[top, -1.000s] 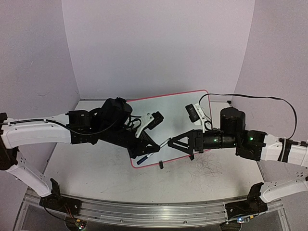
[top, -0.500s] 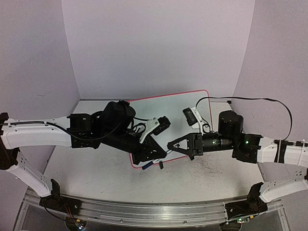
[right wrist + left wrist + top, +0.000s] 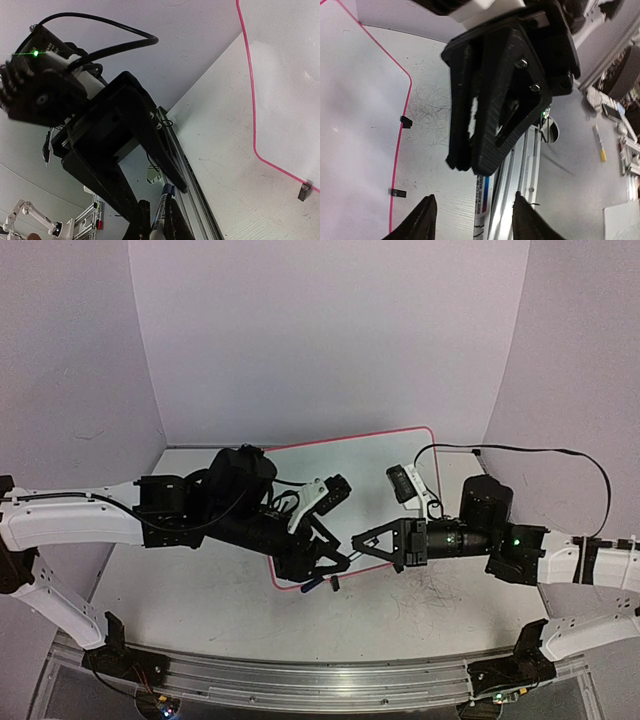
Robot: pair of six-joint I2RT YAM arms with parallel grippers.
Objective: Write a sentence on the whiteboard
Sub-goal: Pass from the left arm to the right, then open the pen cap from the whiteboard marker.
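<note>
The whiteboard (image 3: pixel 375 465), glossy white with a pink rim, lies at the back centre of the table. It also appears in the left wrist view (image 3: pixel 355 125) and the right wrist view (image 3: pixel 290 75). No sentence shows on the parts of it in view. A white marker (image 3: pixel 482 192) with a blue end (image 3: pixel 310 584) hangs over the board's near edge. My right gripper (image 3: pixel 352 545) (image 3: pixel 159 222) is shut on the marker (image 3: pixel 162 205). My left gripper (image 3: pixel 325 562) (image 3: pixel 473 217) stands open, with a fingertip on either side of the marker and apart from it.
Two small black clip feet (image 3: pixel 406 121) (image 3: pixel 397 192) sit at the board's near rim; one shows in the right wrist view (image 3: pixel 304 191). Grey scribble scuffs (image 3: pixel 430 595) mark the tabletop. An aluminium rail (image 3: pixel 300 680) runs along the near edge.
The right gripper is still shut on the marker. The left gripper, shut on it before, has opened. The two grippers have come together over the board's near edge.
</note>
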